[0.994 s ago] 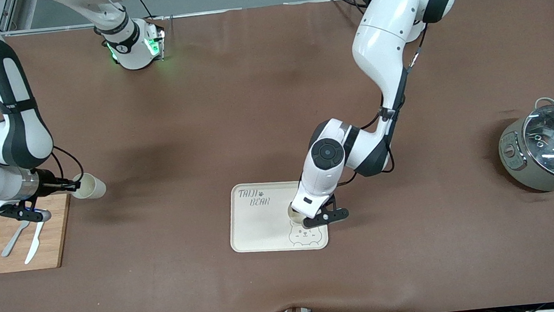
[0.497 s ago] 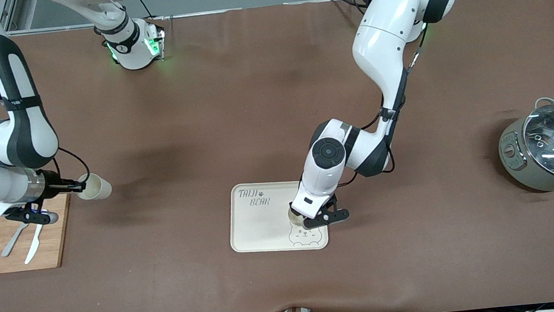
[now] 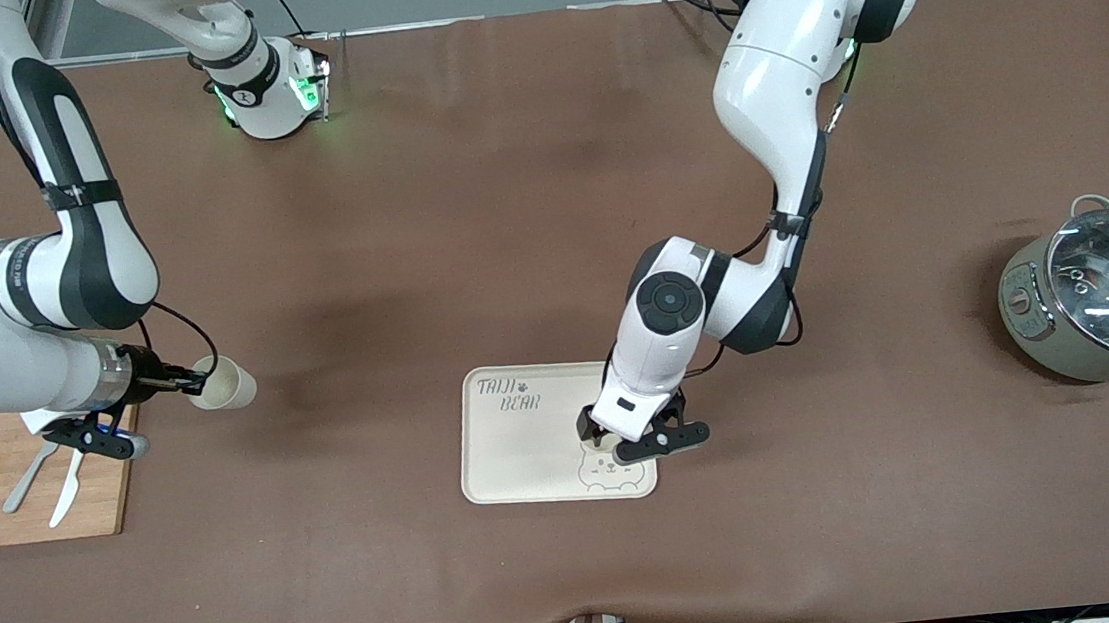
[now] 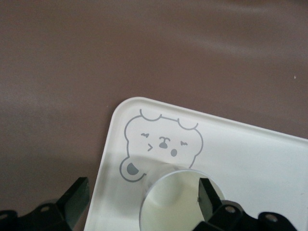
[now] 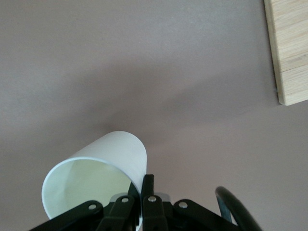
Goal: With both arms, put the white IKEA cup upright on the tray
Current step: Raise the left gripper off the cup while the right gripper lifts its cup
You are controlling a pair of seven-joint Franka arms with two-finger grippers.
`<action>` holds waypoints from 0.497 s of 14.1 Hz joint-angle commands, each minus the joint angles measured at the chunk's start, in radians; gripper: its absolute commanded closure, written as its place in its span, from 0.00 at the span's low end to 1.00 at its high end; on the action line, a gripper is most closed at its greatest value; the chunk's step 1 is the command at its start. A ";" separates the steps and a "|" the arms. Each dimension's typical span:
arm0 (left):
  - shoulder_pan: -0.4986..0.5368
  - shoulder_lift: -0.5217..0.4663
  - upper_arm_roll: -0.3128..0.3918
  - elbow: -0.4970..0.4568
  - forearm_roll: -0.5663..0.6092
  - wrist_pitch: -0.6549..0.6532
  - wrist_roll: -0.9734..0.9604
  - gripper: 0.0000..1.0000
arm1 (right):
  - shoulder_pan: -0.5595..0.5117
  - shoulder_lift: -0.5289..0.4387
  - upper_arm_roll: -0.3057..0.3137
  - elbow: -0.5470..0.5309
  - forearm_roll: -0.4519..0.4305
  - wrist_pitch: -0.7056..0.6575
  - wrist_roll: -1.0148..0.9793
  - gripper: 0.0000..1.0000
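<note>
1. Our left arm (image 3: 779, 121) reaches down from its base, wrist bent low; the left gripper (image 3: 626, 438) has its fingers (image 4: 209, 192) spread wide apart.
2. Our right arm (image 3: 60, 284) bends at the elbow; the right gripper (image 3: 192, 386) points down, fingers (image 5: 147, 192) pinched together on a cup (image 3: 224, 382) rim.

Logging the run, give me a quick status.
Left gripper open around upright cup on tray. Right gripper shut on second cup, over table. Nothing blocking.
</note>
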 commanded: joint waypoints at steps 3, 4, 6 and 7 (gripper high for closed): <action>0.067 -0.162 -0.005 -0.022 0.017 -0.231 0.128 0.00 | 0.020 0.047 -0.003 0.064 0.034 -0.017 0.054 1.00; 0.101 -0.206 -0.008 -0.032 0.011 -0.286 0.175 0.00 | 0.022 0.058 -0.003 0.075 0.060 -0.017 0.072 1.00; 0.197 -0.319 -0.053 -0.121 -0.013 -0.320 0.280 0.00 | 0.043 0.078 -0.003 0.102 0.070 -0.014 0.077 1.00; 0.259 -0.379 -0.086 -0.185 -0.032 -0.320 0.336 0.00 | 0.062 0.091 -0.003 0.121 0.076 -0.013 0.092 1.00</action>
